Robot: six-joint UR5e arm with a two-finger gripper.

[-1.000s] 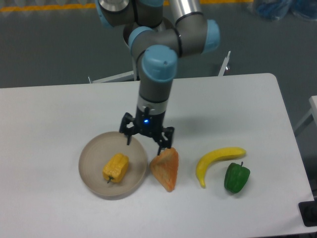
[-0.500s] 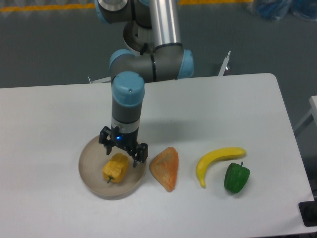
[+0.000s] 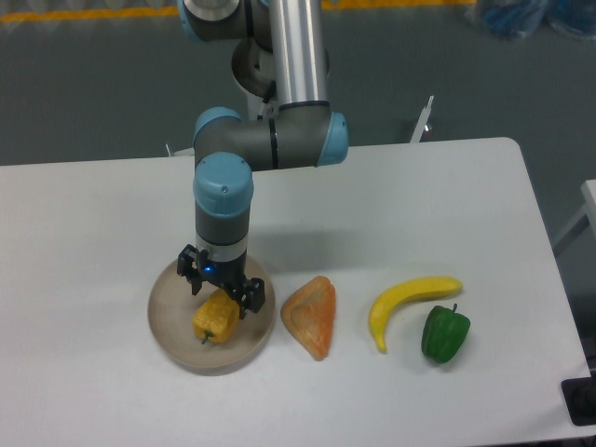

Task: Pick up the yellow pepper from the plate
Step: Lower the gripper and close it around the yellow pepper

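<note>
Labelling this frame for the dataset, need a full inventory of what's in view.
yellow pepper: 1, yellow-orange, on the plate, under the gripper
plate: 1, beige-grey, front left of table
orange wedge-shaped item: 1, orange, just right of the plate
banana: 1, yellow, right of the wedge
green pepper: 1, green, beside the banana's right end
table: 1, white, carries all of the above
gripper: 1, black, jaws spread over the yellow pepper's upper end; contact unclear
arm: 1, silver with blue caps, reaching down from the top
</note>
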